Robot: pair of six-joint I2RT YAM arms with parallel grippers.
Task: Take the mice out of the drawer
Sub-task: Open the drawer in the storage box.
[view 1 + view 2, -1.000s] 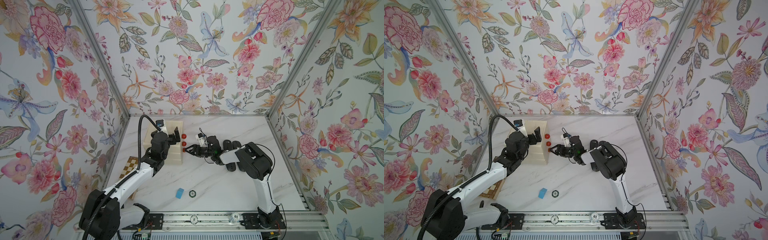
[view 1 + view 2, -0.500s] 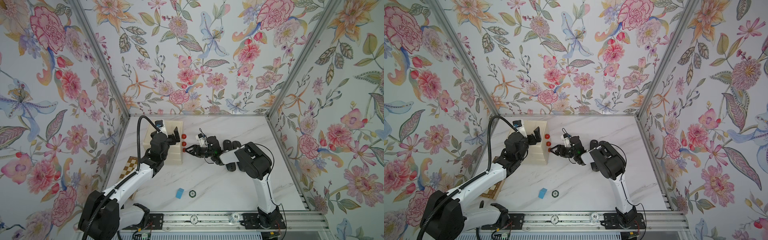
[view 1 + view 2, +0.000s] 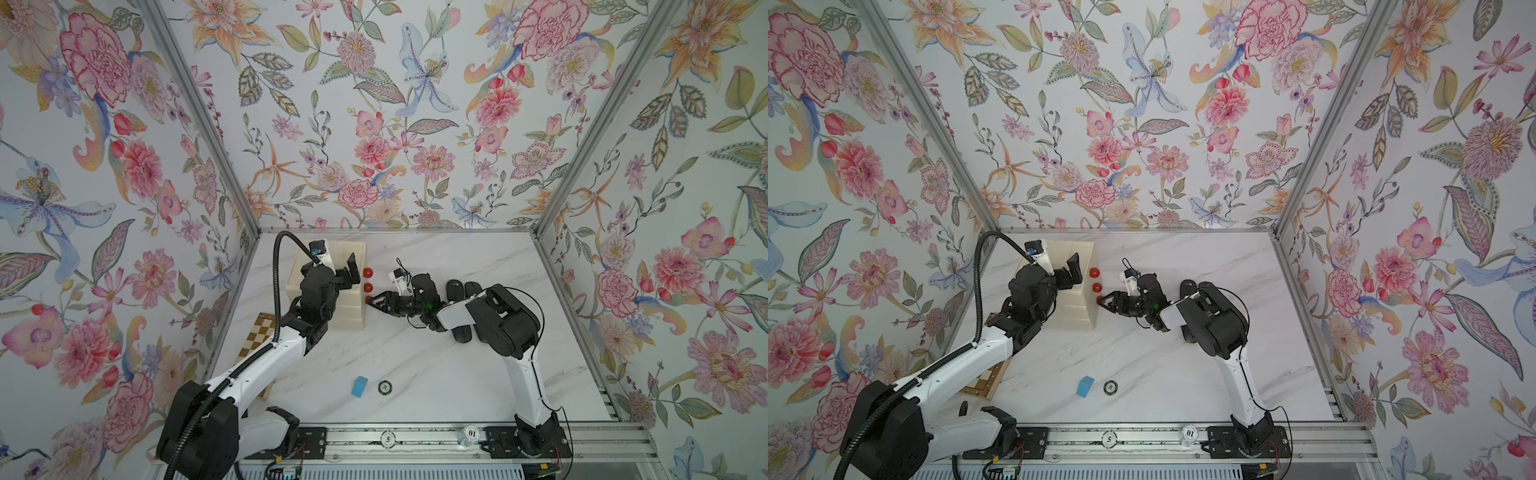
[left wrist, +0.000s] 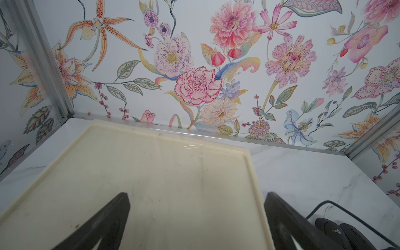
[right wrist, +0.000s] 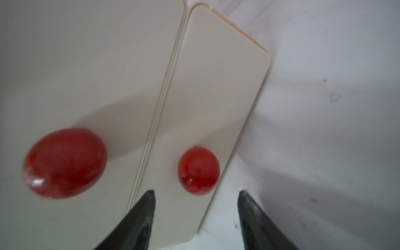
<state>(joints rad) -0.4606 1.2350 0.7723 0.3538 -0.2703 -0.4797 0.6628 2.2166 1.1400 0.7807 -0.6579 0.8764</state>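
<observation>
Black matte shells mark the mice point(image 3: 454, 289) in view: a few lie on the marble table point(image 3: 415, 365) right of the cream drawer unit point(image 3: 351, 313), partly behind the right arm. Any others are hidden, since all three drawer fronts look closed. The right gripper point(image 5: 195, 194) has its jaws parted astride the lowest red knob point(image 5: 198, 171), touching nothing. The left gripper point(image 4: 197, 198) hangs over the unit's top, jaws spread and empty. Each mouse is likely light and rigid, its domed back smooth enough to squirt out of a pinch, so I would grip across the narrow flanks, low near the base, with modest force; the knob needs a firm, centred pinch first
</observation>
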